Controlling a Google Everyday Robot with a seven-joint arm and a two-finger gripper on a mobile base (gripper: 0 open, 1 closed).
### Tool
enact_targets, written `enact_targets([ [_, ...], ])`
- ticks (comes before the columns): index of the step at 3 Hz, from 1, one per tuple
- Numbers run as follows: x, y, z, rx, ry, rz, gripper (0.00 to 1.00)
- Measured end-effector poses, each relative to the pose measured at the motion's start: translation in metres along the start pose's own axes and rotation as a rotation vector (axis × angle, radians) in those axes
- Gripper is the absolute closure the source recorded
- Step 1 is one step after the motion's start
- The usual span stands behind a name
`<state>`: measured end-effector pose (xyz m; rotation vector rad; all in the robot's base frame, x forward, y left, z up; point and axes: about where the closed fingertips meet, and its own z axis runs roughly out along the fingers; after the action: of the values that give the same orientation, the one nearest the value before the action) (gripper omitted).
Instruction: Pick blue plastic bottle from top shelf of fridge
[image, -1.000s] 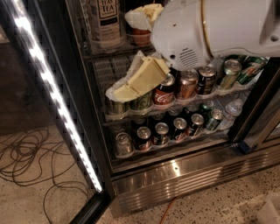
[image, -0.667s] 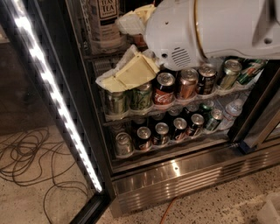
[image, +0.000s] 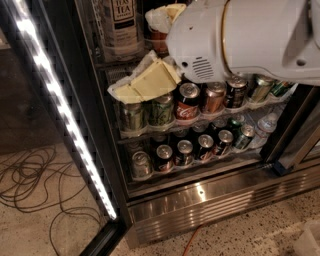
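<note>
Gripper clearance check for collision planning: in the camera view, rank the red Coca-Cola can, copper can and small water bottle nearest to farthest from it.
From the gripper, at the middle rack's left:
1. Coca-Cola can, just right.
2. Copper can, further right.
3. Water bottle, lower right.

Large clear plastic bottle of brown tea (image: 120, 30): glossy, pale paper-like label. Gripper (image: 134, 55) just right of it: matt cream fingers (image: 150, 82), spread apart. White arm shell (image: 250, 35): smooth, glossy plastic. Ribbed stainless-steel fridge base (image: 215, 200): brushed sheen. Drink cans (image: 189, 100): shiny metal. Speckled floor (image: 240, 240): matt, rough.
</note>
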<state>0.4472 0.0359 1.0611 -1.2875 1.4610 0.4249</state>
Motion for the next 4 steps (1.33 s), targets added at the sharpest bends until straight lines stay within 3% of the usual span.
enact_targets([
  [1,0.008,-0.012,0.002,0.043,-0.012,0.026,0.19],
  [4,0.012,-0.040,0.015,0.073,-0.064,0.026,0.23],
])
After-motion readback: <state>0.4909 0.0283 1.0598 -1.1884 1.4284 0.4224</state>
